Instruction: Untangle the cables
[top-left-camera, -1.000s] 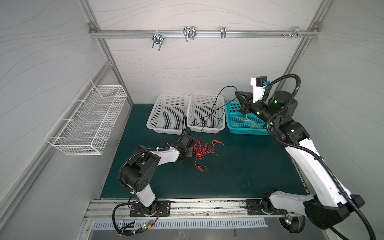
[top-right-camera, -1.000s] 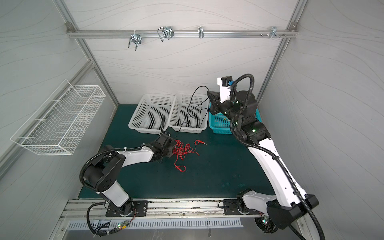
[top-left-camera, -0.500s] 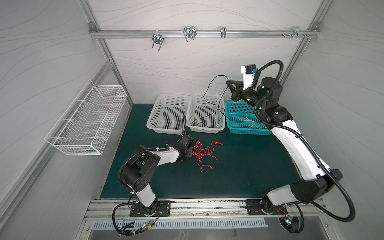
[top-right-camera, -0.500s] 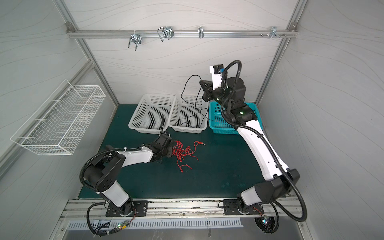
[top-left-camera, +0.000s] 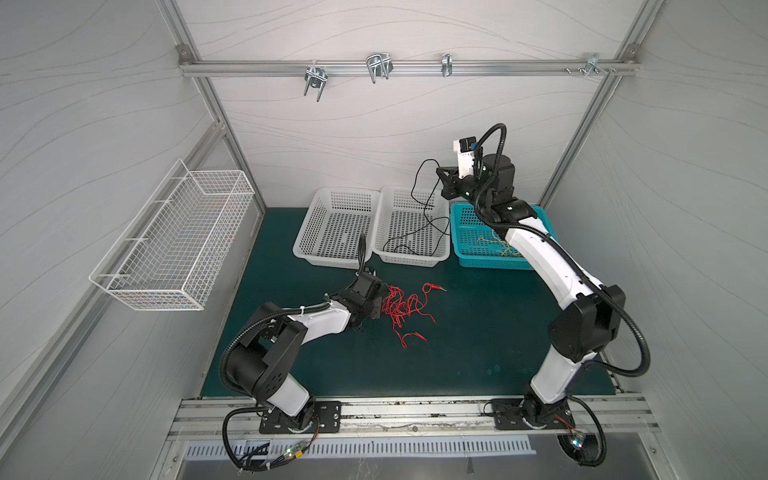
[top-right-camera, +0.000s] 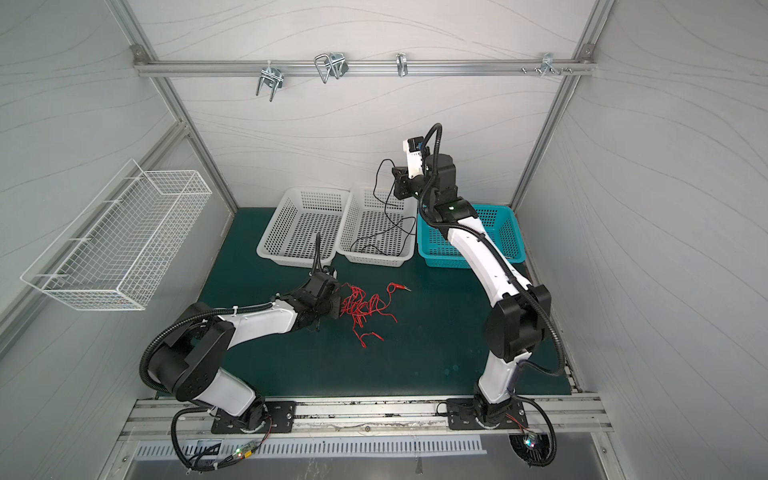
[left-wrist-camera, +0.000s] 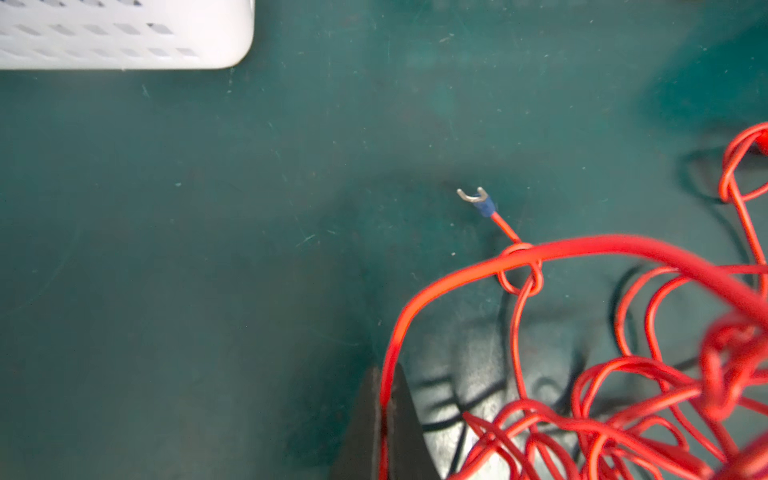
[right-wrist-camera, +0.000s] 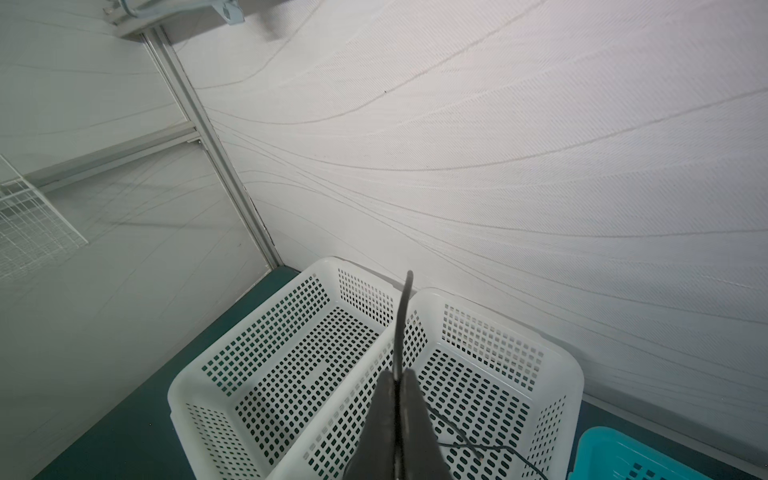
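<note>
Partly sorted so far, judging by the layout. Thin black cable (top-left-camera: 419, 216): pinched in the closed right hand (top-left-camera: 441, 172), raised above the middle white perforated plastic basket (top-left-camera: 409, 259), lower length trailing into that basket; placement apparently nearly finished, release not yet done. Right wrist view: jaws shut on the black strand, tips together. Yellowish thin wire (top-left-camera: 500, 245): lying inside the teal perforated plastic basket (top-left-camera: 463, 232), apparently dealt with. Left white perforated basket (top-left-camera: 328, 259): nothing visible inside. Bundle of thin red cables (top-left-camera: 401, 309): on the dark green counter (top-left-camera: 478, 353) just in front of the baskets, loops crossing in a knot, two free ends spread apart from the mass. Left hand (left-wrist-camera: 384, 415): low beside the bundle, jaws closed on a single red strand; a blue-sleeved fork terminal (left-wrist-camera: 478, 199) visible past a tight loop. Remaining work, as estimated: release of the black cable, separation of the red knot, transfer to a basket.
</note>
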